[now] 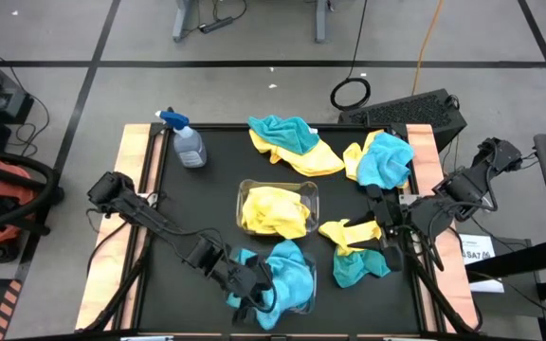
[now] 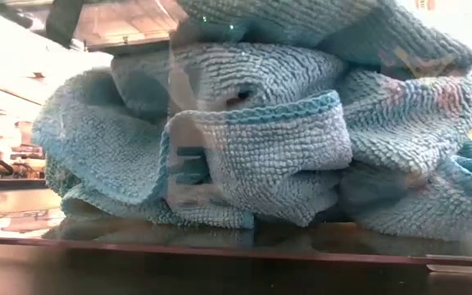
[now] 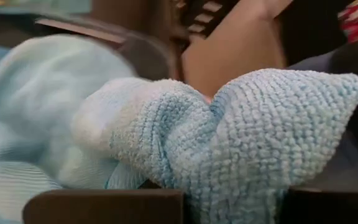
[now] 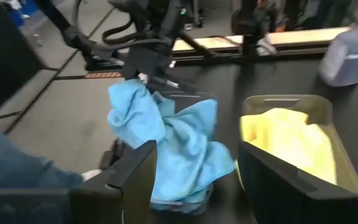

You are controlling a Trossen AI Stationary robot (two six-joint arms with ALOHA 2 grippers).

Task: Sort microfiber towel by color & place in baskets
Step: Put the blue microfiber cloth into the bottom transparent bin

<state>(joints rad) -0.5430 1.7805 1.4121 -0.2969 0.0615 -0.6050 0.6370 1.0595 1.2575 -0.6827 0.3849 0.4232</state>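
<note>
Right now I have the left gripper [image 1: 252, 296] down at the near basket [image 1: 303, 301], its jaws clenched on a teal towel [image 3: 253, 137] that bunches up between them in the left wrist view. That basket is heaped with teal towels [image 1: 287, 270], which fill the low view behind its clear wall. Just behind it, the second basket [image 1: 312, 192] holds yellow towels [image 1: 273, 213].

My right gripper [image 1: 387, 234] hovers at the desk's [image 1: 216, 161] right side, jaws spread apart with nothing between them. In the high view it sits beside a loose yellow towel [image 1: 347, 232], with a loose teal towel [image 1: 358, 267] nearer the front edge. The jaws touch neither cloth. Through the right wrist view I look past the parted fingers [image 4: 135, 171] toward both baskets.

Further back lie two more piles: teal on yellow at the middle [image 1: 292, 142], and teal over yellow near the right rail [image 1: 385, 159]. A spray bottle [image 1: 186, 142] stands at the back left.
</note>
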